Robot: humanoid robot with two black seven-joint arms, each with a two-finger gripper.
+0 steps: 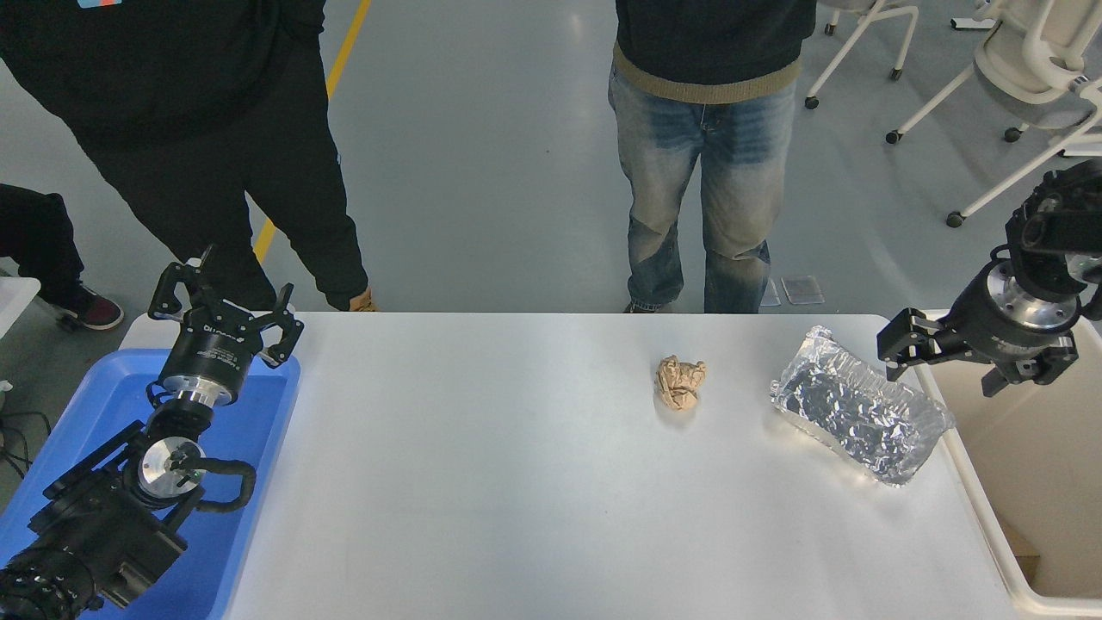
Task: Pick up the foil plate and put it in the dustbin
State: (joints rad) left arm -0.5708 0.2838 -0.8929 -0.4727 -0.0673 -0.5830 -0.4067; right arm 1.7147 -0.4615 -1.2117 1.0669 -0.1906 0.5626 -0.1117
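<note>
Foil plate [861, 415] lies on the white counter [482, 482] at its right end, touching the dustbin [1024, 482] rim. Right claw [943, 360] hovers spread open, empty, over the dustbin's far left corner. Left claw [225, 303] sits open at the far left.

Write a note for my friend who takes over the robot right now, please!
Left gripper: open, empty, parked over the shallow blue plastic tray.
Right gripper: open, empty, above the far-left corner of the large beige plastic dustbin, just right of the shiny crinkled silver foil plate.
The foil plate lies on the white table beside the dustbin, untouched. A crumpled brown paper ball sits to its left.
Done: nothing yet.
Left: grasp the plate, lift it, drop it in the dustbin.
</note>
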